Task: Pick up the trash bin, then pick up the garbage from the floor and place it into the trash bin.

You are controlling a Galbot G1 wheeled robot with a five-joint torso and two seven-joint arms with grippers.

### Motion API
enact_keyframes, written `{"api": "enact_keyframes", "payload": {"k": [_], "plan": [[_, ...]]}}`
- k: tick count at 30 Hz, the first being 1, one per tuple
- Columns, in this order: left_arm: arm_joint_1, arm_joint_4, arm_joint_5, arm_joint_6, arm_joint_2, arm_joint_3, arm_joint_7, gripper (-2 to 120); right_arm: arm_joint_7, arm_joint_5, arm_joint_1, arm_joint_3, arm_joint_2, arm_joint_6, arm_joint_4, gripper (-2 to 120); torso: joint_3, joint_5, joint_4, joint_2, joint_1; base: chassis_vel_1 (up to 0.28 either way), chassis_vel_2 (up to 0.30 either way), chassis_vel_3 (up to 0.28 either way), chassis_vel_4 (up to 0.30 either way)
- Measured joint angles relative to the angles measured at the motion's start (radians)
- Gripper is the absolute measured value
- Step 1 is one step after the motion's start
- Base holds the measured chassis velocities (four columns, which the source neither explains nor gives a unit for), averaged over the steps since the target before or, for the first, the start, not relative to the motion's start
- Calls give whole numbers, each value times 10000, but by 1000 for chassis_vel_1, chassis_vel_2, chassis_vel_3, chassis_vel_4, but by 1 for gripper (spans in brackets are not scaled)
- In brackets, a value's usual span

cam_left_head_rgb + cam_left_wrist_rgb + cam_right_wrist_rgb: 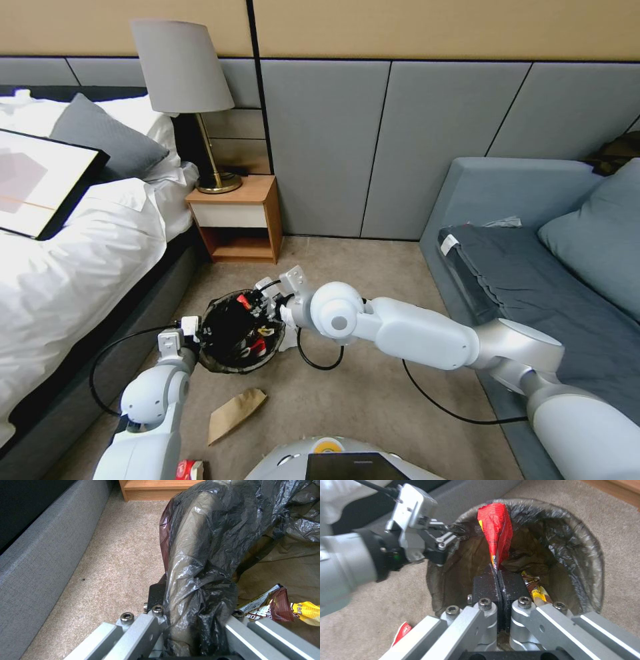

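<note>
- A bed (pixel 73 267) with white linen is seen at the far left, with a framed picture (pixel 40 180) lying on it and a grey lamp (pixel 183 73) standing on the wooden nightstand (pixel 237 217) beside it.
- The left gripper (pixel 193 333) is placed at the left rim of the trash bin (pixel 233 330); its fingers (pixel 155 597) are closed on the rim and the black bag liner (pixel 206 555) folded over it.
- The trash bin is seen over the carpet between the bed and the sofa, in front of the nightstand, its mouth turned toward the head camera; whether it rests on the floor cannot be told.
- Snack packets (pixel 283 607) are seen inside the bin, one brown and white, one yellow; print is visible on them but cannot be read.
- A flat brown paper bag (pixel 235 413) is left on the carpet just below the bin, and a red-and-white wrapper (pixel 189 470) lies near the base of the left arm.
- The right gripper (pixel 498 570) is held over the bin's mouth from the right, its fingers pressed together on the lower end of a red-and-yellow wrapper (pixel 495 527), which stands up over the opening; its lettering is too creased to be read.
- A grey sofa (pixel 533 267) with a dark blanket (pixel 527 273) is seen at the right.
</note>
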Motion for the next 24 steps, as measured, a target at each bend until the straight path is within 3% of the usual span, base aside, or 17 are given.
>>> {"api": "enact_keyframes", "payload": {"k": [3,6,14,24], "plan": [[11,-1,2,0,-10,-17,6,0,-45,-124,-63,-28,162,62,-334,0,0,0,-1,1,1,0,0,0,0],[16,13,6,0,-29,-32,12,0,-50,-173,-89,-28,270,92,-538,7,0,0,-1,1,1,0,0,0,0],[24,103,70,0,-94,-36,31,0,206,-143,-152,92,482,127,-824,42,0,1,-1,1,1,0,0,0,0],[19,127,80,0,-93,-37,37,0,262,-126,-371,490,425,172,-854,76,0,1,-1,1,0,0,0,0,0]]}}
